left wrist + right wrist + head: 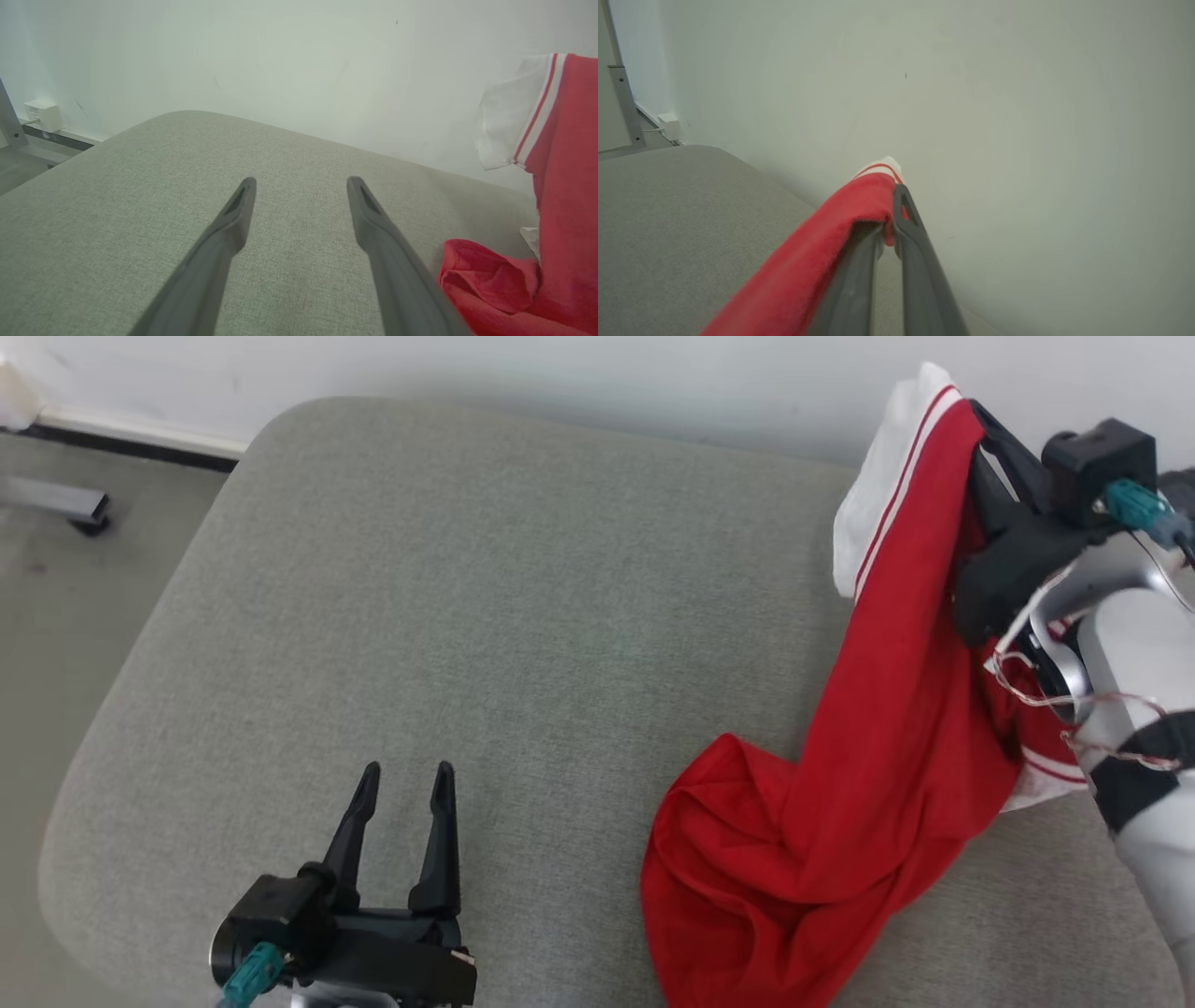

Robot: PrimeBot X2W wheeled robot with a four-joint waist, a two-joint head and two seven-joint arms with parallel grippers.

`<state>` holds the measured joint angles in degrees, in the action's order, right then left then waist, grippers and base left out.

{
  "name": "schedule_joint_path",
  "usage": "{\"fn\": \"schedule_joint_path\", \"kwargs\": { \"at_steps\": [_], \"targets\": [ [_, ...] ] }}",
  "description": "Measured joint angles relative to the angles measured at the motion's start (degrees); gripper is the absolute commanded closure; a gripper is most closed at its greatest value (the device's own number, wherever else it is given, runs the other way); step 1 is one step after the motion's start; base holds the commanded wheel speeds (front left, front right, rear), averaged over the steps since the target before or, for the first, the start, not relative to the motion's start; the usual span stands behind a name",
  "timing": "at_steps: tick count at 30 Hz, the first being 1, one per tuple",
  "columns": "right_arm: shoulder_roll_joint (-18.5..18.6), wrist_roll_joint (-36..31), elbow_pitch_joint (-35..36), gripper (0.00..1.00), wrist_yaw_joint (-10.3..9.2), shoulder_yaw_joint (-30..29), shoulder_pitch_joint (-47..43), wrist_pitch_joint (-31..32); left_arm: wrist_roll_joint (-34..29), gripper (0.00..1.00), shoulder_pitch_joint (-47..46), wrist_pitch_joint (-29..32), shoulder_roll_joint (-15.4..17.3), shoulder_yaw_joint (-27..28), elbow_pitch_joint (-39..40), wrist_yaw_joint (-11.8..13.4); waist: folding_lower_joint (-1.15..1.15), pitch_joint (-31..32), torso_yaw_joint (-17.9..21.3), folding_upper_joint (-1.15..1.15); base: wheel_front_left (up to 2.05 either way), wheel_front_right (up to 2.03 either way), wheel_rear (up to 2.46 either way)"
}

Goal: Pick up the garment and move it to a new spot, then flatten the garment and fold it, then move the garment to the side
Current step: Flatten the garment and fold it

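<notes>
Only one garment (887,709), two tools (408,770) (980,420)

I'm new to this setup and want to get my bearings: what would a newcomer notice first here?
The bright red cloth garment with white striped trim hangs from the raised right gripper at the head view's right, jaws shut on its upper end, its lower part pooled on the broad grey fabric cushion. At lower left, the left gripper hovers over bare cushion, jaws open and holding nothing.
</notes>
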<state>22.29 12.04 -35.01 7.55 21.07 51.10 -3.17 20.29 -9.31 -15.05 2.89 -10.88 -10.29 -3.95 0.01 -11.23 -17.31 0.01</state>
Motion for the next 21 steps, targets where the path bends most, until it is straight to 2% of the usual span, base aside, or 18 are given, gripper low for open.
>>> {"fn": "schedule_joint_path", "kwargs": {
  "at_steps": [2, 3, 4, 5, 7, 13, 17, 21],
  "targets": [
    [-0.97, -0.35, -5.06, 1.0, 0.0, 1.54, 3.19, -0.96, 0.44, 0.0, -0.59, 0.0, -0.01, -0.79, 0.05, 0.42, 0.0, -0.82, -0.92, 0.0, 0.0, 0.0, 0.0],
    [-1.45, -0.6, -7.36, 0.75, 0.0, 2.2, 4.58, -1.48, 0.62, 0.0, -0.74, 0.0, 0.01, -1.21, 0.04, 0.44, 0.0, -1.23, -1.35, 0.0, 0.0, 0.0, 0.0],
    [-1.97, -0.63, -9.72, 0.27, 0.0, 2.67, 5.8, -1.94, 0.79, 0.0, -0.94, 0.0, 0.0, -1.58, 0.01, 0.51, 0.0, -1.61, -1.73, 0.0, 0.0, 0.0, 0.0],
    [-2.37, -0.67, -12.43, 0.0, 0.0, 3.24, 6.97, -1.77, 0.94, 0.0, -1.28, 0.0, -0.01, -1.97, -0.01, 0.64, 0.0, -1.98, -2.07, 0.0, 0.0, 0.0, 0.0],
    [-2.96, -0.73, -17.41, 0.0, 0.0, 4.12, 8.36, -0.62, 1.07, 0.0, -1.64, 0.0, 0.0, -2.46, -0.04, 0.93, 0.0, -2.57, -2.69, 0.0, 0.0, 0.0, 0.0],
    [-4.39, 0.69, -23.35, 0.0, 0.0, 6.11, 10.65, -6.43, 0.94, 0.0, -1.78, 0.0, 0.0, -2.18, -0.21, 1.4, -0.01, -3.07, -2.64, 0.0, 0.0, 0.0, 0.0],
    [-4.12, 3.04, -23.83, 0.0, 0.0, 6.13, 10.32, -10.43, -0.23, 0.0, -1.43, 0.0, -0.03, -0.63, -0.49, 0.97, 0.0, -2.4, -1.16, 0.0, 0.0, 0.0, 0.0],
    [-3.02, 5.58, -19.9, 0.0, 0.0, 4.89, 6.77, -11.72, -1.94, 0.0, -0.21, 0.0, -0.08, 1.38, -0.56, 0.41, -0.01, -0.95, 0.98, 0.0, 0.0, 0.0, 0.0]
  ]
}}
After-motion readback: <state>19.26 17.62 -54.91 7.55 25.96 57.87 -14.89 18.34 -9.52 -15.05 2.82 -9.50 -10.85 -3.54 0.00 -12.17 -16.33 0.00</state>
